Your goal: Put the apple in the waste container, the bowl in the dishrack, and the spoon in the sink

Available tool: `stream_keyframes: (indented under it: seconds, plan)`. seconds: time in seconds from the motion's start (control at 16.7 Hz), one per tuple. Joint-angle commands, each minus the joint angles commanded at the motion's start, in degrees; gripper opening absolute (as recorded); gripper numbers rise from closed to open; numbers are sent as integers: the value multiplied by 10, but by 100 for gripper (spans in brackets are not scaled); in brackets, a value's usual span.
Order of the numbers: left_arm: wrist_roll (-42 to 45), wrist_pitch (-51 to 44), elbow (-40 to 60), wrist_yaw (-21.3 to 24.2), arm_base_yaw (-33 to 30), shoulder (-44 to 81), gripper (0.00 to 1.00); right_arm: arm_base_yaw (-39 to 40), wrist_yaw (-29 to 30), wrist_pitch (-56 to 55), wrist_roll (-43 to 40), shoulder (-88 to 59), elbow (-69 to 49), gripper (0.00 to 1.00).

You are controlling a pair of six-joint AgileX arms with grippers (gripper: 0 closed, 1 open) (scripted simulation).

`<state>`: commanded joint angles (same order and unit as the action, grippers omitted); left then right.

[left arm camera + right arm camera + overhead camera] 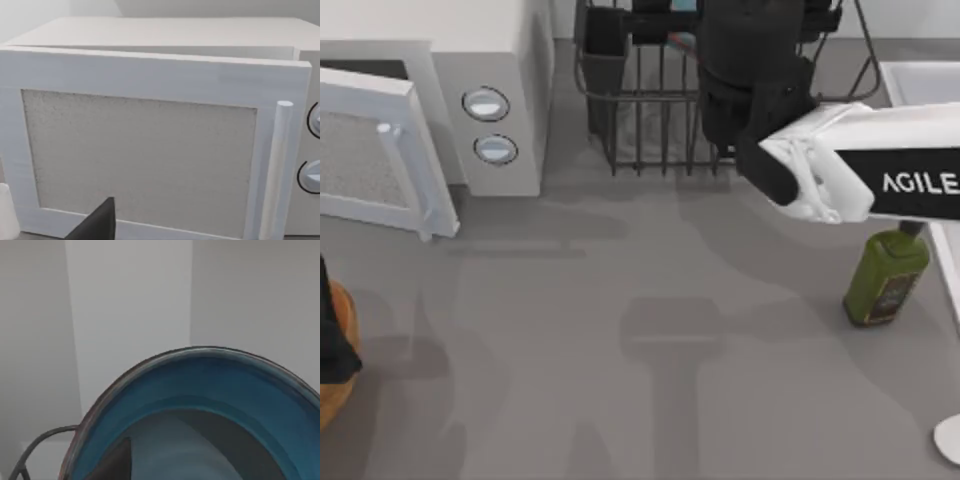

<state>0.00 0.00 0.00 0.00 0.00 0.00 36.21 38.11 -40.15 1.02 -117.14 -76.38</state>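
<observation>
Bowl [200,390] teal-blue, thin reddish-brown rim, over dishrack [650,110], right end effector grip unclear

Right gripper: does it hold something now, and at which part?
It cannot be told for sure: the right wrist view shows the bowl close, rim towards the camera, probably held at its rim above the dishrack.

The bowl [200,385], teal-blue inside with a reddish-brown rim, sits close against a pale wall, beside what may be a dishrack [35,447] wire.
</observation>
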Motion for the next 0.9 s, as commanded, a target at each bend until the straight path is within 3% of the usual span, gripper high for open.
stream_keyframes:
  seconds: [0.48, 0.9]
  plan:
    - [0, 0, 0, 0, 0, 0, 100, -5, -14, 2, 2, 15, 15, 100]
    - [0, 0, 0, 0, 0, 0, 100, -90, -157, 58, 12, 242, 224, 100]
